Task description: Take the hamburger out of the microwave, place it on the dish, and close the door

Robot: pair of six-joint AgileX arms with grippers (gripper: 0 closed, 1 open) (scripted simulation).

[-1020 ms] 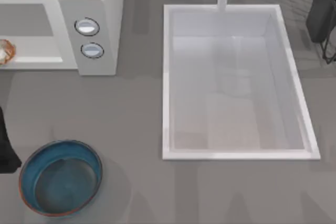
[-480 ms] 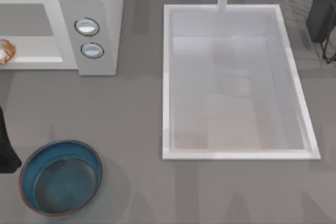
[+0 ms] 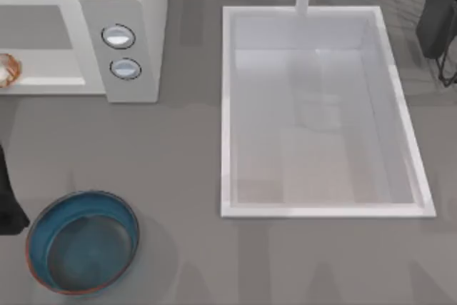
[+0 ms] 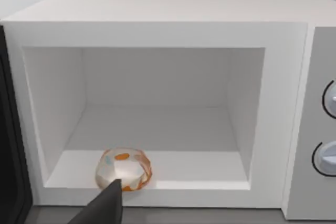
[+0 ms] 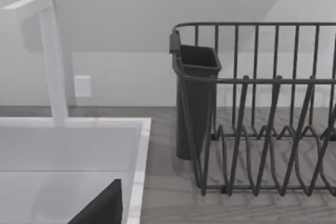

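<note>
The small cream-and-orange hamburger (image 4: 124,169) sat at the front edge inside the open light-grey microwave (image 4: 157,35). The left hand (image 4: 107,205) faced it; whether its fingers were apart I could not tell. It should reach in low and level.

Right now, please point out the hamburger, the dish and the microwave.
hamburger (image 4: 124,169), left wrist view, on its top.
dish (image 3: 41,218), top view, on its inner blue wall.
microwave (image 4: 157,6), left wrist view, on its flat roof.
</note>
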